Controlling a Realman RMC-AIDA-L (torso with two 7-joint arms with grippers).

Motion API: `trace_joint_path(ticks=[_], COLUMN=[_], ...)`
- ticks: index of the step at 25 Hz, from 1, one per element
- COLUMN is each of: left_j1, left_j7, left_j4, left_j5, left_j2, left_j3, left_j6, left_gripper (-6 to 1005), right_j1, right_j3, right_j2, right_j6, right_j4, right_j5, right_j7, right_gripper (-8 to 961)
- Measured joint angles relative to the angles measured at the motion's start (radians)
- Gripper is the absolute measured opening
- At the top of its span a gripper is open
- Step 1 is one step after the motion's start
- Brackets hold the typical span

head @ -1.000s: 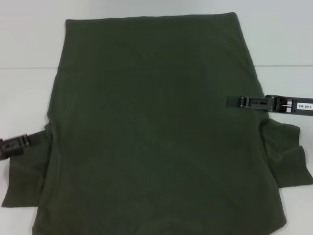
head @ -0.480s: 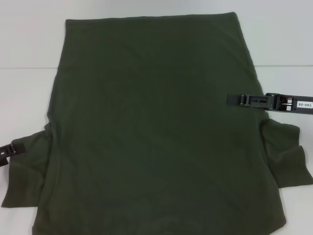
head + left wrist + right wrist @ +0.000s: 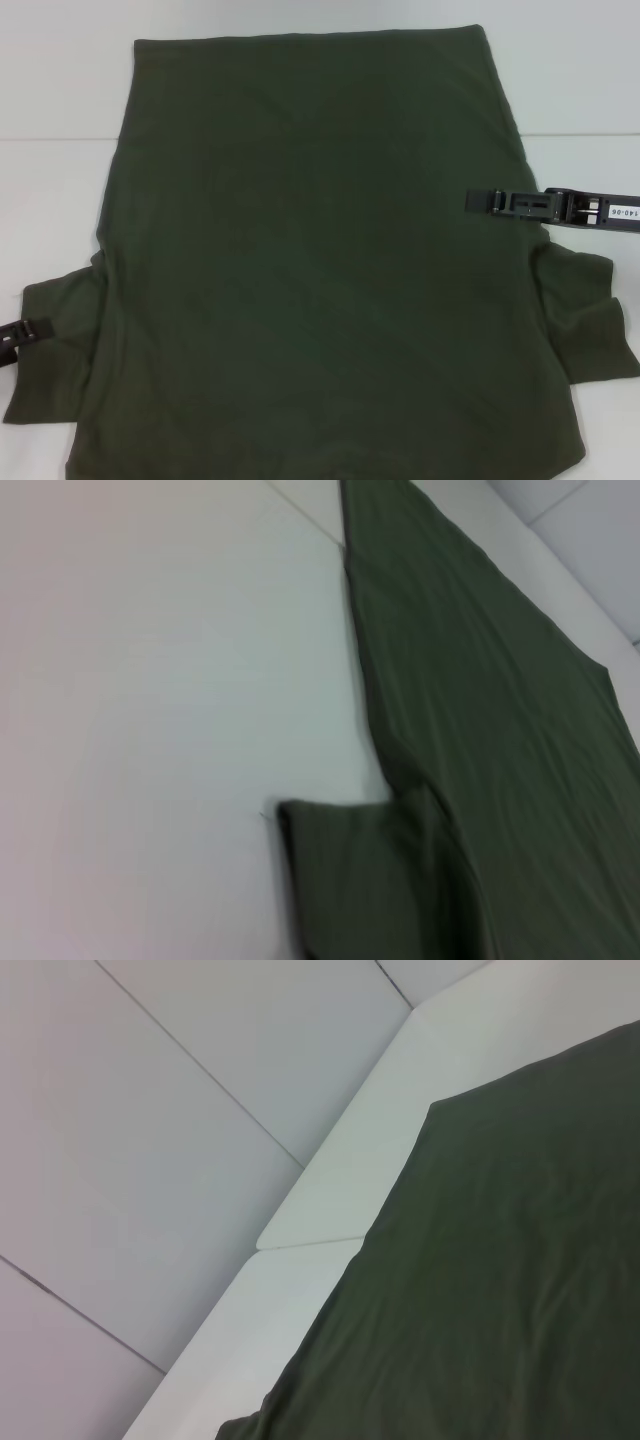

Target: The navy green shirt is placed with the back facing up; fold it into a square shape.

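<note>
The navy green shirt lies flat on the white table, plain side up, no lettering showing. It fills most of the head view, with its left sleeve and right sleeve spread out to the sides. My left gripper sits low at the outer edge of the left sleeve. My right gripper reaches in from the right and hovers over the shirt's right edge, above the right sleeve. The shirt also shows in the left wrist view and in the right wrist view.
The white table shows bare surface to the left, right and behind the shirt, with a seam line across it. A pale panelled wall stands behind the table's far edge.
My left gripper has slid down along the left sleeve's outer edge toward the near side. My right gripper has stayed where it was. The shirt lies as before.
</note>
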Motion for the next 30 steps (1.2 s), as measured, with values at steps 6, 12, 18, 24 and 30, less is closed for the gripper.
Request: trace_joint_path(ticks=[6,12,18,24,30], left_j1=[-0.019,-0.021,-0.019,-0.025,-0.029], left_j7=[-0.010,-0.032,-0.038,-0.037,-0.041], left_j4=[-0.002,0.003,0.007,0.009,0.018], left_j5=[0.000,0.000,0.001,0.023,0.028], left_j2=[-0.001,-0.001,-0.001,-0.001,0.002], left_j3=[0.010,0.013,0.015,0.017,0.020], left_j6=[0.012,0.005,-0.002,-0.005,0.001], left_gripper=[916,712,474,220,32], right_j1=[-0.001,-0.004,-0.004,-0.003,-0.003], right_j3=[0.011,0.026,0.029,0.035,0.039], right_j2=[0.000,-0.001,-0.002,-0.002,-0.002], right_j6=[0.001,0.002,0.003,0.002,0.001], right_j4=[0.000,0.000,0.000,0.000,0.000], right_j5=[0.002,0.003,0.003,0.003,0.003], right_j7=[0.000,0.000,0.000,0.001,0.002], right_gripper=[848,844,840,837,833])
